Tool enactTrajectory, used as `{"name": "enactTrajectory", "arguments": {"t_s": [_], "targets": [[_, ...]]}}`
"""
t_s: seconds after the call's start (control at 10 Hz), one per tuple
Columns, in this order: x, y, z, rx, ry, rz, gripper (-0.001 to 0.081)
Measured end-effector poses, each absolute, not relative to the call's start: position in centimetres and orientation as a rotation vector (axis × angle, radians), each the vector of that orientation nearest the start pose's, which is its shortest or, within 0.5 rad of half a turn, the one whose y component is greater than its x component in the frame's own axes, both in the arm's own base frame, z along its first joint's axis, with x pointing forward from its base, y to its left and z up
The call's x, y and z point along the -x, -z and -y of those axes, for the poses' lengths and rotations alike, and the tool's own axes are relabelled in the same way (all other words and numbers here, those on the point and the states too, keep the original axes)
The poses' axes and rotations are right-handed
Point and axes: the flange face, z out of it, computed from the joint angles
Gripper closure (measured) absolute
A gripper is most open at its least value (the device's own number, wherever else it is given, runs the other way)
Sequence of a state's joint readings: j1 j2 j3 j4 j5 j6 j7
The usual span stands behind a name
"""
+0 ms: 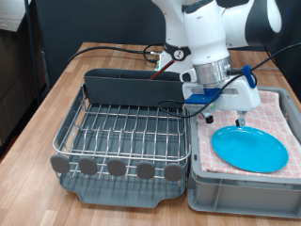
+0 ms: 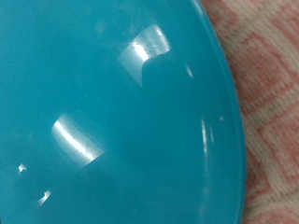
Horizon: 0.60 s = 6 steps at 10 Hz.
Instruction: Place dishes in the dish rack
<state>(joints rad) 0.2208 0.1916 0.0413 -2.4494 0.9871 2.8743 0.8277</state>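
My gripper [image 1: 224, 121] hangs just above the plate [image 1: 249, 149], which lies flat on the cloth [image 1: 278, 113]; fingers seem parted around nothing. Rack [image 1: 118, 127] looks bare. I'd take the rim (flat plate, little purchase), not the centre.

Round flat bright-blue plate [image 1: 249, 149] w/ white glare spots, glossy; in wrist view the blue [image 2: 112, 112] fills most of pic. Pink checked cloth [image 1: 282, 118] under it, pale pink/cream zigzag weave [image 2: 271, 103]. Light grey plastic crate [image 1: 240, 193]. Silver wire grid rack [image 1: 122, 132] in dark grey tray [image 1: 122, 185], dark grey bin [image 1: 132, 87]. Brown woodgrain desk [image 1: 38, 104]. White arm, blue parts by claw [image 1: 226, 118].
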Motion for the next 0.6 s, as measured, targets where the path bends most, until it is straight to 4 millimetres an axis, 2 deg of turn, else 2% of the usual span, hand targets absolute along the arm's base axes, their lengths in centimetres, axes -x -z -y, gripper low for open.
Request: {"name": "enactTrajectory", "arguments": {"t_s": [0.6], "targets": [[-49.2,-22.69,-8.59,1.987,-0.024,-1.846,0.0003]]}}
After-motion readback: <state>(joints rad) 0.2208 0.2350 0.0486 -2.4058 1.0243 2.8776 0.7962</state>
